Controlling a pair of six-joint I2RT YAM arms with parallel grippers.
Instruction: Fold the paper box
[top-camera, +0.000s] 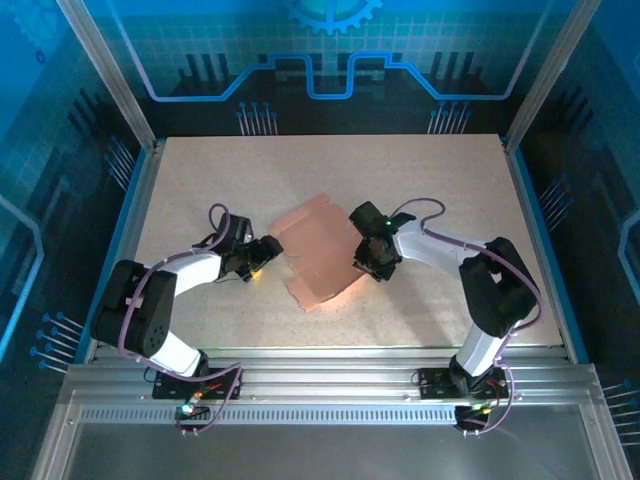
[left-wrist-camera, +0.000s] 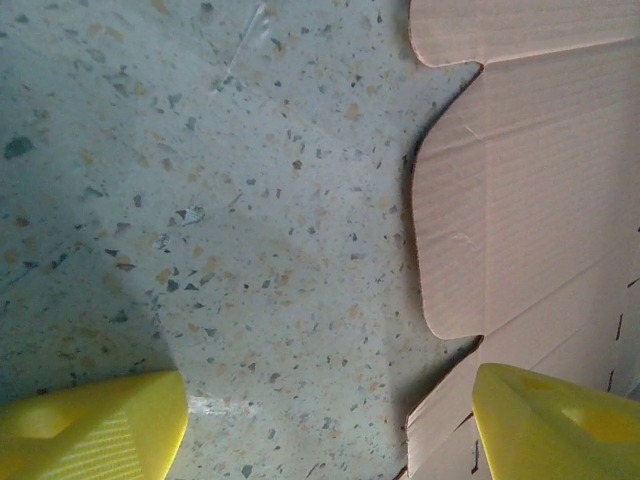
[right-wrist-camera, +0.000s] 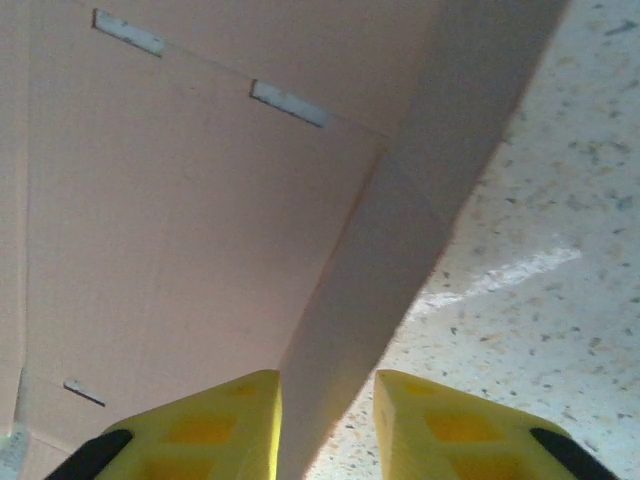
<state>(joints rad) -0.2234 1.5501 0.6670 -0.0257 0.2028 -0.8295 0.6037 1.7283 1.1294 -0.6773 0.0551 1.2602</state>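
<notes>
The paper box lies as a flat salmon-orange cardboard blank in the middle of the table. My left gripper is at its left edge. In the left wrist view the gripper is open wide; one yellow finger hangs over the paper box and the other is over bare table. My right gripper is at the blank's right edge. There a raised flap of the paper box stands between the open right gripper fingers, against the left finger, with a gap to the other.
The speckled table has free room behind and to both sides of the blank. Metal rails run along the near edge where the arm bases sit. Frame posts and blue walls close in the table.
</notes>
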